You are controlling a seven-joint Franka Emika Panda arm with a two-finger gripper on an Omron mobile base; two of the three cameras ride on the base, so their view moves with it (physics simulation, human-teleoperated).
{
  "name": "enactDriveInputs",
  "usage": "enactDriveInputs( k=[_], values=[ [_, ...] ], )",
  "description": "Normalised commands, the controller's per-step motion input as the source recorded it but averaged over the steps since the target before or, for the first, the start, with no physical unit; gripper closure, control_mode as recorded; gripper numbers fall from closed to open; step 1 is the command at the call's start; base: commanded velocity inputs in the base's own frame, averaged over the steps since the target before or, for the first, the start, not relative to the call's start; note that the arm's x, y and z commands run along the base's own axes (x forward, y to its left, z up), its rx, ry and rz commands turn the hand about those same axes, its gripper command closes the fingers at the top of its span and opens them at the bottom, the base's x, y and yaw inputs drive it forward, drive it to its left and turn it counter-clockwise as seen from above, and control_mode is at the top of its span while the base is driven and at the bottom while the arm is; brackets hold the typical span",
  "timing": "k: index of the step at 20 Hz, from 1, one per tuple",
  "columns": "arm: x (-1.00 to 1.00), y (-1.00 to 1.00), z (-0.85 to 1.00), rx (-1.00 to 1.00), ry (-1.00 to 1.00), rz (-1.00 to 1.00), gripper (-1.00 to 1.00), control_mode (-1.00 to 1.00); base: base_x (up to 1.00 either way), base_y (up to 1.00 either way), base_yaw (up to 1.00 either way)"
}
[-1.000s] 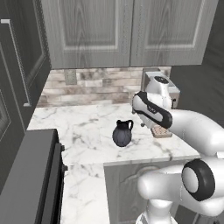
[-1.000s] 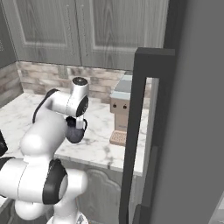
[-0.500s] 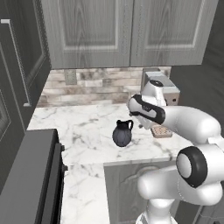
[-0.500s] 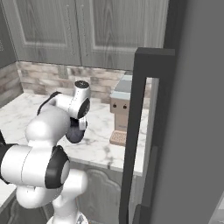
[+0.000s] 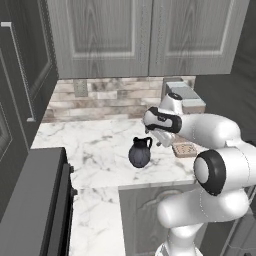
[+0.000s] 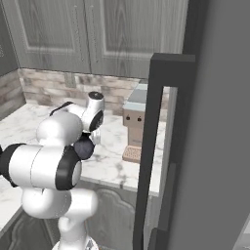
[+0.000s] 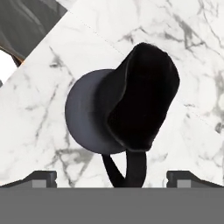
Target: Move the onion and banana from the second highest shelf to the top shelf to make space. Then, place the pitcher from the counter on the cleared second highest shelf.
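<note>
Pitcher (image 5: 140,152) sat upright on the worktop (image 5: 100,145), near its front edge. Looked rigid, smooth, probably slippery and bottom-heavy, so I'd grab the handle or narrow neck. Claw (image 7: 111,177) hung wide open above it, holding nothing. Hand view showed the handle loop; right base view partly hid the pitcher behind the arm.

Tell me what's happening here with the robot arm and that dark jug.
The arm is reaching over the counter toward the pitcher, which stands upright on the marble. In the hand view the gripper looks down on the pitcher, with its open fingertips spread wide to either side of the handle. Nothing is held; the pitcher rests on the counter, not yet grasped. A small tan machine sits further along the counter near the open fridge door.
</note>
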Motion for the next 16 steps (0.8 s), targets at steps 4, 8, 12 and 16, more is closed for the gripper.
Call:
enactDriveInputs(
  k=[4, 8, 12, 16],
  values=[
    [0.27, 0.03, -0.11, -0.03, 0.06, 0.07, -1.0, -1.0, 0.0, 0.0, 0.0],
    [0.09, 0.15, -0.08, -0.05, 0.08, 0.05, -1.0, -1.0, 0.0, 0.0, 0.0],
    [0.08, 0.24, -0.11, -0.08, 0.08, 0.02, -1.0, -1.0, 0.0, 0.0, 0.0],
    [0.22, 0.11, -0.22, -0.07, 0.03, 0.02, -1.0, -1.0, 0.0, 0.0, 0.0]
  ],
)
